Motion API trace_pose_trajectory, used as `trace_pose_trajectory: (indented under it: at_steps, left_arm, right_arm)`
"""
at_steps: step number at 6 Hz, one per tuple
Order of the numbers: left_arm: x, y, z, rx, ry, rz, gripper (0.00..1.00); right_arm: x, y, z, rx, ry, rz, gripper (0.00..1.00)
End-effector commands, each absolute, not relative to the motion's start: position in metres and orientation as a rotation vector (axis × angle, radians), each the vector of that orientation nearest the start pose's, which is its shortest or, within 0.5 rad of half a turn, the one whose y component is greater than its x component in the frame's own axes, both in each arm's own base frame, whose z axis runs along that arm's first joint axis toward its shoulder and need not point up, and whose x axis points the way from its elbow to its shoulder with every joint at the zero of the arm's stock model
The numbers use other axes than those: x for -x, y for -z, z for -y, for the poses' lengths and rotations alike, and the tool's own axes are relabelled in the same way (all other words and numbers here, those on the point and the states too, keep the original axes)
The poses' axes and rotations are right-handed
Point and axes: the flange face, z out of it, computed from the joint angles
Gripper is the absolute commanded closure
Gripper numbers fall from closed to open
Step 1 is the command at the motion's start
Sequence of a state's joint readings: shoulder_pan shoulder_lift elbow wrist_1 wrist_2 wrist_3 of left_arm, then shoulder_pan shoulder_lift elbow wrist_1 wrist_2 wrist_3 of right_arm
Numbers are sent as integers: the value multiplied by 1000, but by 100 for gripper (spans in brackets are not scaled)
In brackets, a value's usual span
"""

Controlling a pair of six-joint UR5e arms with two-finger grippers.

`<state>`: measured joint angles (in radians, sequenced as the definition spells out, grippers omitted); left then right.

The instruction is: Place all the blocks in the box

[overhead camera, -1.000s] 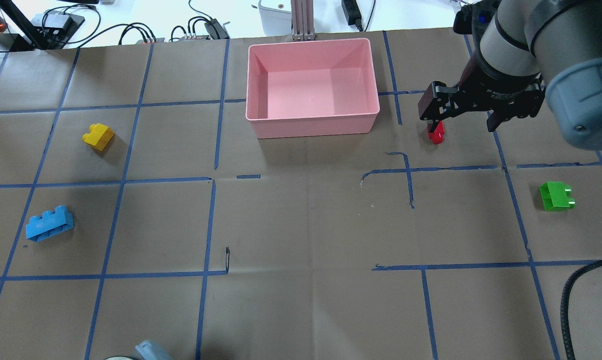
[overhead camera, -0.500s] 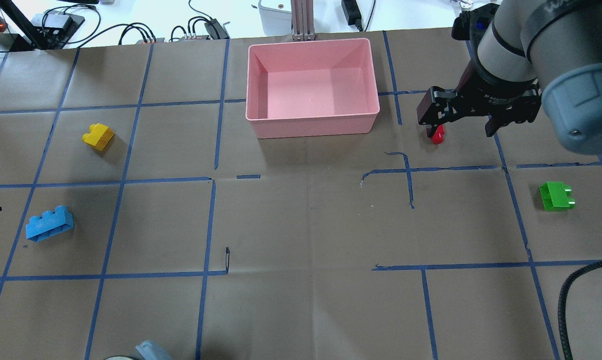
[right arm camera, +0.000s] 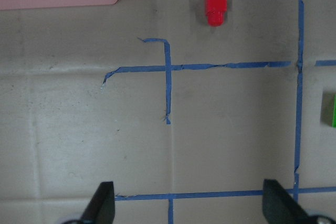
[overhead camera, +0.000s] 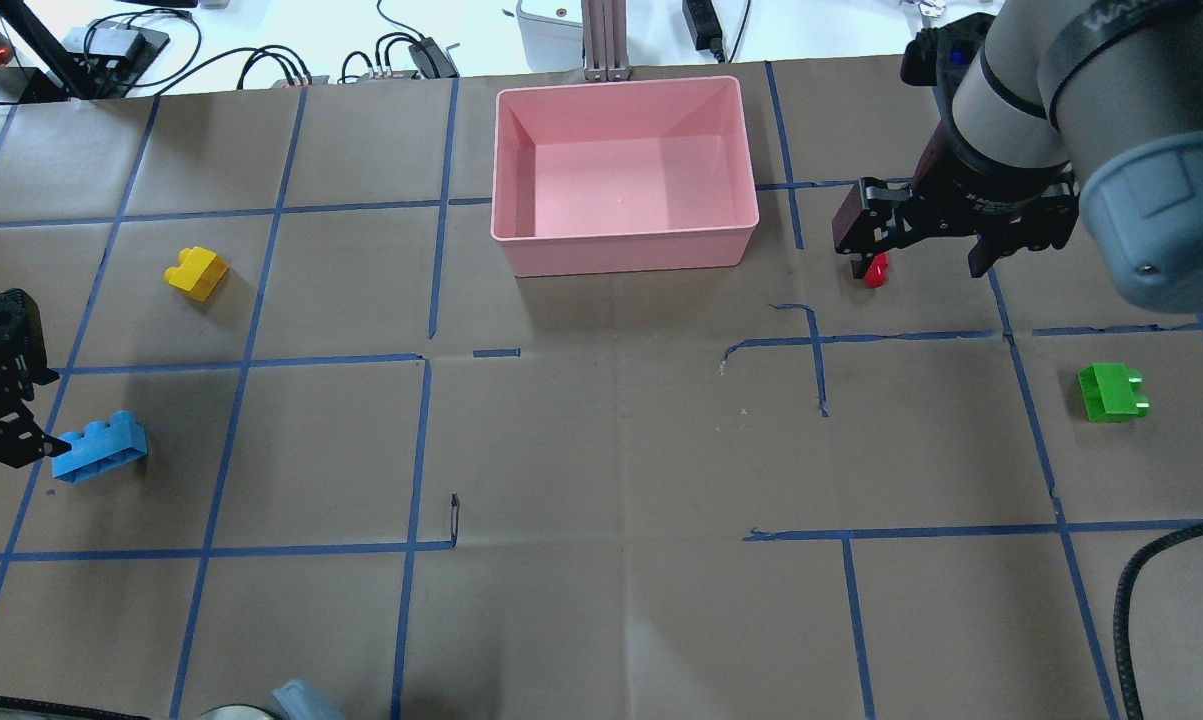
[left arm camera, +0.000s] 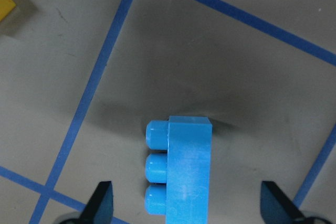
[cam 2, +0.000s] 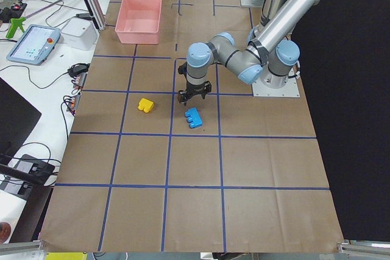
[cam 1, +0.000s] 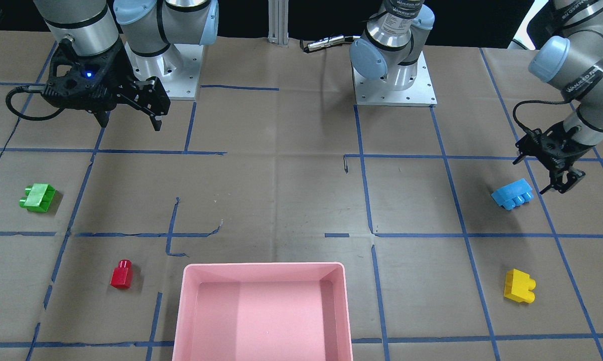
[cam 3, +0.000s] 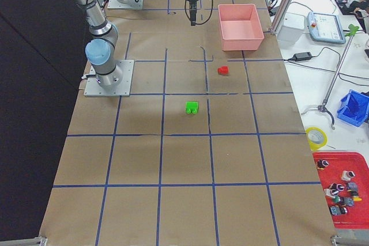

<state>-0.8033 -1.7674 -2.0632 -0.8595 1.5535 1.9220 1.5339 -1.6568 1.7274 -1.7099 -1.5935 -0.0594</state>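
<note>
The pink box (overhead camera: 626,250) stands empty at the table's far middle. The light-blue brick (overhead camera: 99,447) lies on its side at the left. My left gripper (overhead camera: 51,408) is open just beside and above it. In the left wrist view the brick (left arm camera: 186,177) sits between the open fingers (left arm camera: 102,203). The yellow brick (overhead camera: 196,272) lies farther back on the left. The red brick (overhead camera: 874,270) lies right of the box, and my right gripper (overhead camera: 911,245) hangs open and empty high above the table, nearer the robot than the red brick. The green brick (overhead camera: 1111,392) lies at the far right.
Blue tape lines cross the brown paper on the table. Cables and devices line the far edge behind the box. A black cable (overhead camera: 1136,600) loops in at the near right. The arm bases (cam 1: 394,85) stand at the robot side.
My left gripper has come in from the left edge up to the light-blue brick. My right gripper has shifted slightly high above the table. No brick has moved.
</note>
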Motion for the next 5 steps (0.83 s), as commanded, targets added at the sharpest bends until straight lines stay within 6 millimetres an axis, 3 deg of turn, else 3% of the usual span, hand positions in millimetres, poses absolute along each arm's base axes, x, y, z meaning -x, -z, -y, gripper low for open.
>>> trace_pose_trajectory:
  at_steps: [1, 2, 3, 4, 5]
  left_arm:
    - [-234, -207, 436, -1709, 49, -2565, 1]
    - [-234, -203, 436, -1746, 47, -2543, 1]
    - [-239, -196, 440, -1756, 47, -2508, 2]
    - [-242, -181, 443, -1767, 47, -2500, 2]
    - [-242, -174, 443, -1773, 50, -2492, 2]
  right_arm:
    - [-6, -462, 481, 187, 111, -3177, 0]
    - [71, -441, 470, 110, 47, -3170, 0]
    - [115, -408, 471, 61, 65, -3182, 1]
    - [159, -359, 483, -8, 113, -3205, 1]
    - [199, -309, 487, -113, 14, -3163, 4]
